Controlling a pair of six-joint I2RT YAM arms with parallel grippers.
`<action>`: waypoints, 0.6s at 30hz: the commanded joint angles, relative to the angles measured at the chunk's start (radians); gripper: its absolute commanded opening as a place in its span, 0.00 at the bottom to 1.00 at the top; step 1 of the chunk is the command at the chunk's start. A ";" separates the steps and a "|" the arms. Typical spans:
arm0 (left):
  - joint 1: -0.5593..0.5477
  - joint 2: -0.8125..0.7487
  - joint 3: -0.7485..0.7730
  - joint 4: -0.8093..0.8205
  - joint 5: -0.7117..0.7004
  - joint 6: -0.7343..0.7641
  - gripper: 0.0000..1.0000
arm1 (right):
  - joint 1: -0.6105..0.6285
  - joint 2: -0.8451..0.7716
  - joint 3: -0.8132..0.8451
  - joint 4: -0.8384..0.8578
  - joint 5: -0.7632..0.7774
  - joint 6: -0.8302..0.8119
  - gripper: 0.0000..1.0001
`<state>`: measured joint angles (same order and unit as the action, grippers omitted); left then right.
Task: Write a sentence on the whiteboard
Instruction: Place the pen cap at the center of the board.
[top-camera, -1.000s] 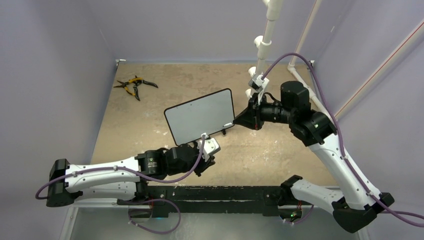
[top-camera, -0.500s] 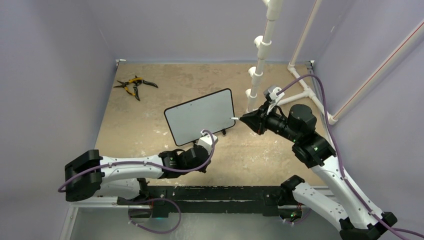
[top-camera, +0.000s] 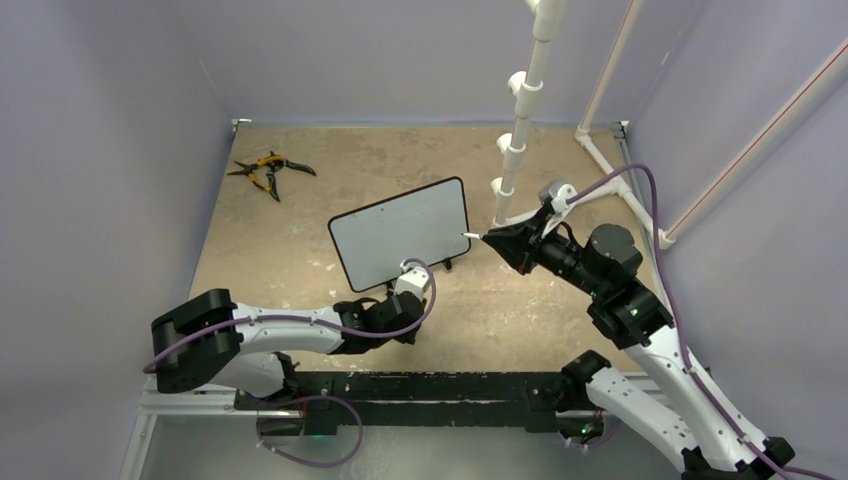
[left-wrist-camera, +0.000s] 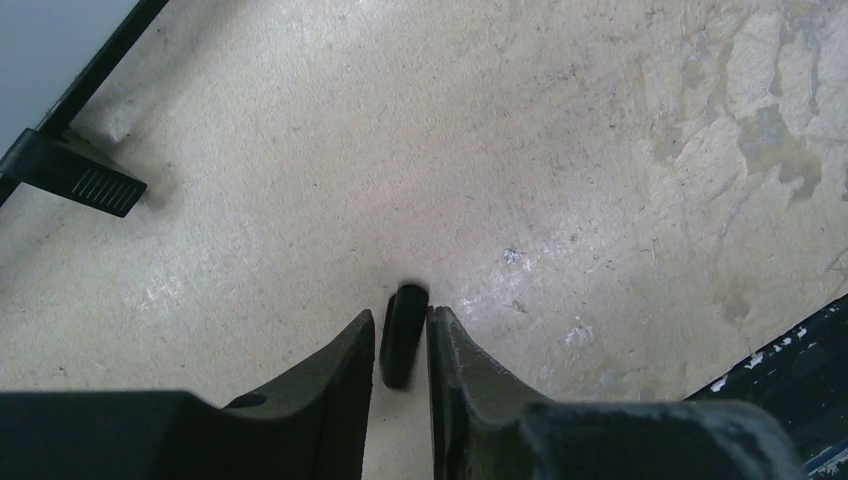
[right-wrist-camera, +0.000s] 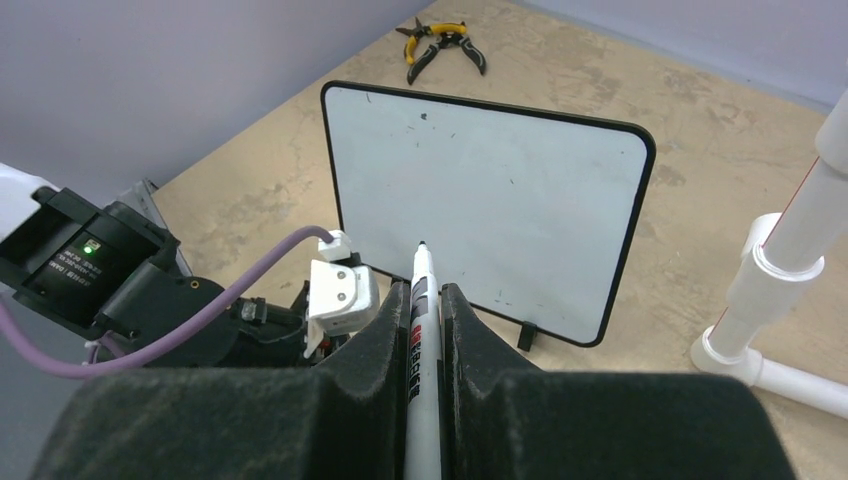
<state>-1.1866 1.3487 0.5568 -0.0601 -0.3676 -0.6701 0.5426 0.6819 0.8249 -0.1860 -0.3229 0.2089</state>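
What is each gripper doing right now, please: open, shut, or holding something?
Left gripper: opening to release a small black cap.
Right gripper: shut on the marker, tip toward the whiteboard.

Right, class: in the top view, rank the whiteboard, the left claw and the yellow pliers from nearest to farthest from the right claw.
1. whiteboard, just left of the right claw.
2. left claw, nearer the arm bases.
3. yellow pliers, far-left corner.

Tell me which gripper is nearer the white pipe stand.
Right. The right gripper, holding the marker, is beside the pipe stand; the left gripper, releasing a black cap, sits before the whiteboard, farther away.
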 joint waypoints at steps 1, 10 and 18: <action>0.002 -0.003 -0.019 0.045 -0.038 -0.044 0.27 | 0.000 -0.031 -0.019 0.070 0.027 0.020 0.00; 0.002 -0.083 0.004 0.063 -0.055 -0.012 0.55 | 0.000 -0.052 -0.038 0.092 0.036 0.033 0.00; 0.026 -0.308 0.168 -0.039 -0.101 0.174 0.60 | 0.000 -0.085 -0.068 0.139 0.072 0.054 0.00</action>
<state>-1.1858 1.1259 0.5812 -0.0830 -0.4389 -0.6300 0.5426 0.6216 0.7734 -0.1246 -0.2947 0.2432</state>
